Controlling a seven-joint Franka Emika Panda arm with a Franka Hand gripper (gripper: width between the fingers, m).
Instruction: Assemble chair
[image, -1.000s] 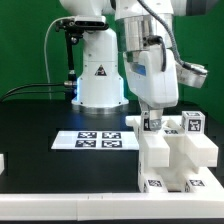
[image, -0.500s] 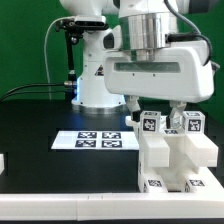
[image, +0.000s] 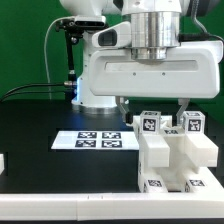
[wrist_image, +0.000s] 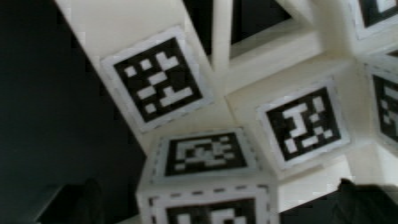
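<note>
The chair (image: 170, 158) is a stepped white block of joined parts at the exterior view's right. Two tagged posts stand on top of it, one (image: 150, 122) at the left and one (image: 192, 122) at the right. My gripper (image: 155, 110) hangs just above the left post with its broad side to the camera. Its fingers (image: 122, 106) stand wide apart on either side of the post and do not touch it. In the wrist view the chair's tagged white faces (wrist_image: 214, 150) fill the picture. The gripper (wrist_image: 214, 205) shows only as dark finger shapes at the two lower corners.
The marker board (image: 95, 140) lies flat on the black table to the exterior view's left of the chair. The white robot base (image: 100, 85) stands behind it, with cables at the far left. A small white part (image: 3, 160) sits at the left edge.
The hand has turned about its vertical axis from narrow side to broad side facing the camera. It has stayed at the same height above the left post. The chair has not moved.
</note>
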